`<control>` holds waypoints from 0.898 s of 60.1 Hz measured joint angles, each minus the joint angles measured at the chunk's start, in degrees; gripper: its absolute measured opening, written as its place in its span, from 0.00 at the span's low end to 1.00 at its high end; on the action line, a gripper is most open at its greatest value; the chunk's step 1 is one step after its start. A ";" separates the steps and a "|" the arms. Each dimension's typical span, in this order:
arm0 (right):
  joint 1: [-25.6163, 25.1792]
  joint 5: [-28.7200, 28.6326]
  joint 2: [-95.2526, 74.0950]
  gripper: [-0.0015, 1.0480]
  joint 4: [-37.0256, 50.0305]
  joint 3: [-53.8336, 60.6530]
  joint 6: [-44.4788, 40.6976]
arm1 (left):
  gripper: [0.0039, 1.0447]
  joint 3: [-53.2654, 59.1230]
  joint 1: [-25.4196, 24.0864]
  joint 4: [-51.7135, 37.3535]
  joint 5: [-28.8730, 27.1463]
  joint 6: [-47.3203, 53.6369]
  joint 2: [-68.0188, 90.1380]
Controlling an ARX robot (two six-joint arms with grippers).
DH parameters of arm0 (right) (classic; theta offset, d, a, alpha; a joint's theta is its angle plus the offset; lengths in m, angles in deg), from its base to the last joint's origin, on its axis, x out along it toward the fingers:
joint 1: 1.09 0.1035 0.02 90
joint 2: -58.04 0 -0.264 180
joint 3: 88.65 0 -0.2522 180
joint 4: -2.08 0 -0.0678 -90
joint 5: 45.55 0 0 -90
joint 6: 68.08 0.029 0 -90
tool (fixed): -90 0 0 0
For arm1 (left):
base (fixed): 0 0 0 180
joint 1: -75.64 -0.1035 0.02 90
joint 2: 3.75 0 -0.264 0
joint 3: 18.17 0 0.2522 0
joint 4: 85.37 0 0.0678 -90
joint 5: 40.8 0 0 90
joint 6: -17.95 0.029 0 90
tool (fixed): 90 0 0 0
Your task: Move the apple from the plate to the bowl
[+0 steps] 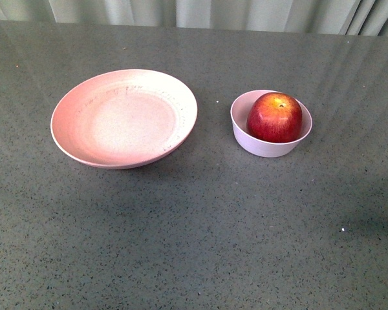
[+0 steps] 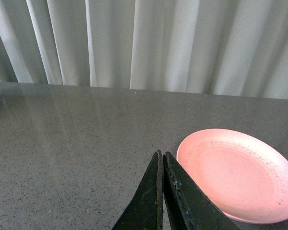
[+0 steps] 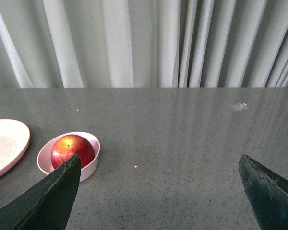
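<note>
Apple [image 1: 274,117] sits inside the bowl [image 1: 270,144], nestled against the bowl's far-right wall with its yellow stem patch turned upward, so the transfer looks finished as far as these views allow one to judge. Taking the bowl as the landmark: the plate [image 1: 74,123] lies to the bowl's left on the grey table [image 1: 194,245], close by but with a clear strip of table between the two rims, and it carries nothing.

Neither arm shows in the front view. From the right wrist view, the right gripper [image 3: 161,191] has its two dark fingers spread wide, nothing between them, and it hangs back from the bowl on the near side; the bowl and apple show just past one fingertip rather than in the gap (so the pincer's opening is aimed to one side of the bowl, not at it). The left gripper [image 2: 162,158] has its fingers pressed together with only a hairline seam between them, empty, and its view takes in the plate just beside the fingertips but not the bowl at all.

The relation that matters, then, is that the right arm is the one nearer the bowl and the apple, and the apple lies ahead of it and off to the plate's side of its open jaws. Being round, the apple offers no long axis to line up with. My judgement is that nothing remains to grasp; any coming move is likely only a withdrawal.
</note>
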 joint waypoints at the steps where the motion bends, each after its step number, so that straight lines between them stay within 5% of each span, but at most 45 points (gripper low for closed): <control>1: 0.00 0.00 0.00 0.91 0.00 0.00 0.00 | 0.01 0.00 0.00 0.66 0.00 0.00 -0.72; 54: 0.00 0.00 0.00 0.91 0.00 0.00 0.00 | 0.01 0.00 0.00 20.63 0.00 0.00 -21.46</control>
